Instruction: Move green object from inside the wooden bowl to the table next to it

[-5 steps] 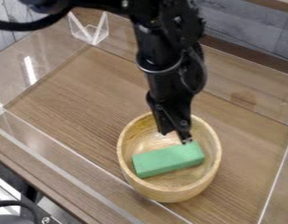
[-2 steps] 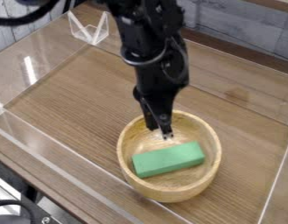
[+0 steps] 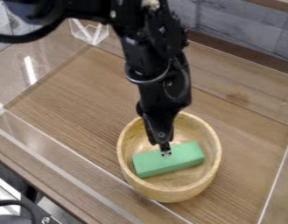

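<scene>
Not much done yet: the green block (image 3: pixel 170 160) is lying flat inside the wooden bowl (image 3: pixel 170 187) near the front of the table (image 3: pixel 76 105), nowhere near out. My fingers (image 3: pixel 165 149) are open right over its top, holding nothing. Lifting and placing are all left. No labels or writing anywhere I can read.

No legible text, label, brand mark, number or sign is found anywhere in the camera view. The surfaces checked, namely the green object (image 3: pixel 170 160), the wooden bowl (image 3: pixel 172 186), the table (image 3: pixel 76 109), the acrylic walls (image 3: pixel 46 61) and the black arm (image 3: pixel 152 52), carry no readable markings at this resolution.
</scene>
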Tool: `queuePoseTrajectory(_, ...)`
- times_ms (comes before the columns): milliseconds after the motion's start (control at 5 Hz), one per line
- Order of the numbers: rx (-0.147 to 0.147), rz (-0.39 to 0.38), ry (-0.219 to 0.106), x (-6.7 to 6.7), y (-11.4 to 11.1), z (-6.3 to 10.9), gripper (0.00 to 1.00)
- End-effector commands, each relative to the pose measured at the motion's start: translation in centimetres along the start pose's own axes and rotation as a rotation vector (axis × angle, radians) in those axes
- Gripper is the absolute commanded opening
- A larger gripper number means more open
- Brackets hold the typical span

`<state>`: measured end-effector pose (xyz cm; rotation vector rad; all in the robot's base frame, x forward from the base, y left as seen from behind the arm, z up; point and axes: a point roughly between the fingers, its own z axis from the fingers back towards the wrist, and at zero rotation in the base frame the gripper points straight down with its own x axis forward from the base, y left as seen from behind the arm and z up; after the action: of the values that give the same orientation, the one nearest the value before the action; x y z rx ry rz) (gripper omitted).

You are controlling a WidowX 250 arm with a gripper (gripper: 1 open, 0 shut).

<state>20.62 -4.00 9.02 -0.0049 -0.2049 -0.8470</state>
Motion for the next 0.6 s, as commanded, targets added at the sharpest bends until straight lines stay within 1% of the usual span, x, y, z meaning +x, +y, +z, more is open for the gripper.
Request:
queuePoseTrajectory(0,-0.004,-0.071,-0.021,1.0,0.2,0.0,1.0)
queuePoseTrajectory(200,-0.036,-0.16,-0.014,1.1,-0.4,-1.7,1.0)
queuePoseTrajectory(400,-0.06,-0.164,-0.002,1.5,-0.5,-3.3,1.0)
